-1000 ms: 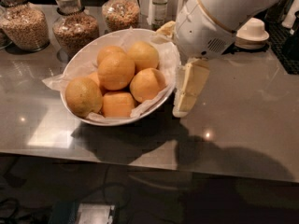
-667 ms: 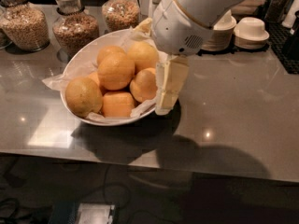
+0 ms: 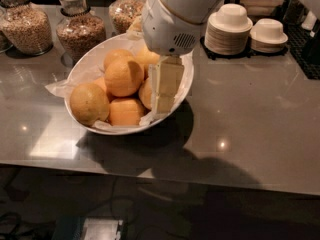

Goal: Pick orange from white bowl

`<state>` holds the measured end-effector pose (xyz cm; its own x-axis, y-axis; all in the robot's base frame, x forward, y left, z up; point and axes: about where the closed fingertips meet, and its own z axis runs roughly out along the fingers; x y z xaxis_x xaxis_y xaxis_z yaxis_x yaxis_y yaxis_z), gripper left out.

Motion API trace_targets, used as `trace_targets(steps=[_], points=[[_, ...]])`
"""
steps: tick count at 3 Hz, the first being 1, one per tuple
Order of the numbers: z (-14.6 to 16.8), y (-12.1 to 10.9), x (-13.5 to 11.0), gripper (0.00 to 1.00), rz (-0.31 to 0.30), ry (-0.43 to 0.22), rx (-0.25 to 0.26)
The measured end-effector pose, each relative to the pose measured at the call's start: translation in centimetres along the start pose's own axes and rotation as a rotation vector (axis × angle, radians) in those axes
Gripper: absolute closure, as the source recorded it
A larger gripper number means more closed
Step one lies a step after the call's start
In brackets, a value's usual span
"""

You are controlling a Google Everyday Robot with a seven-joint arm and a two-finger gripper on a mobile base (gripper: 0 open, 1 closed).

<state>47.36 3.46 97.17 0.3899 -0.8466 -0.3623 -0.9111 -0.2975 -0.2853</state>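
gripper [image 3: 164, 91]: at the white bowl [image 3: 120, 130]'s 3 o'clock side; open
orange [image 3: 124, 76]: top of pile

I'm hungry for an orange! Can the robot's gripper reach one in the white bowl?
Probably yes. The gripper hangs at the white bowl's right side, next to an orange, and nothing covers the fruit.

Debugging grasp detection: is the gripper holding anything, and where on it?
No, nothing; it is open. The gripper sits low at the right side of the white bowl, in front of an orange; no hold shows.
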Motion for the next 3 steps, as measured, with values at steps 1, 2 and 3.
trace_targets(steps=[1, 2, 3], points=[[0.1, -0.6, -0.3, 0.0, 0.004, -0.032, 0.027], [-0.3, -3.5, -1.5, 0.0, -0.051, -0.089, 0.074], [-0.8, -6.1, -2.8, 0.0, -0.092, -0.116, 0.093]])
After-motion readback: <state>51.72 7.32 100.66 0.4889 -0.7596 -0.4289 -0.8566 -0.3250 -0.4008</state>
